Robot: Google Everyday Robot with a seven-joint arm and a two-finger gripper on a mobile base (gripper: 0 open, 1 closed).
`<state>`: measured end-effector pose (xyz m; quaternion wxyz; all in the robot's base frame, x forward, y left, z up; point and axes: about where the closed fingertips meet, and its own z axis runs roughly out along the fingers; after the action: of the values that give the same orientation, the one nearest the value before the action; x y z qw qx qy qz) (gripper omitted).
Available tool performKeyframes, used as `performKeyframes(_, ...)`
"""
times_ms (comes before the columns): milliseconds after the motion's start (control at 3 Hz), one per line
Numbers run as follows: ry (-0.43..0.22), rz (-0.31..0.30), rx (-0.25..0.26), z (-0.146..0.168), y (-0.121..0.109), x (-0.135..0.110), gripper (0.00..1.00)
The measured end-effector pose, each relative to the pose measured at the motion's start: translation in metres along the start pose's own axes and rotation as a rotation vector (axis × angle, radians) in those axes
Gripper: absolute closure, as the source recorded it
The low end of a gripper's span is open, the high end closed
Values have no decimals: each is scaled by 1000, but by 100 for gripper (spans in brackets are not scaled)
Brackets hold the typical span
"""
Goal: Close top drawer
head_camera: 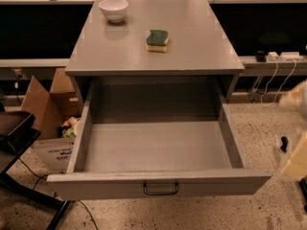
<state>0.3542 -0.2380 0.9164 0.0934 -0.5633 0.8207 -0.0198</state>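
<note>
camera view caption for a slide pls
Top drawer wide open and empty, bowl and sponge on the cabinet above, hand at the right edge, apart from it.

Speckled terrazzo floor (259, 123) around grey cabinet (192, 42). Left of cabinet: open cardboard box (41, 99), black stand (14, 128). Behind cabinet: long grey ledge (33, 62) under a dark recess. Right of cabinet: white plugs (283, 55) on ledge. Light warm, dim.
</note>
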Motion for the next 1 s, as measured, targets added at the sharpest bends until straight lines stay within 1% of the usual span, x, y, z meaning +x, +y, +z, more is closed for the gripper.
performKeyframes(333,0,45,-16,26,54,32,42)
performKeyframes(667,-19,67,10,67,88,51,65)
performKeyframes(1000,0,86,-35,100,108,66,89)
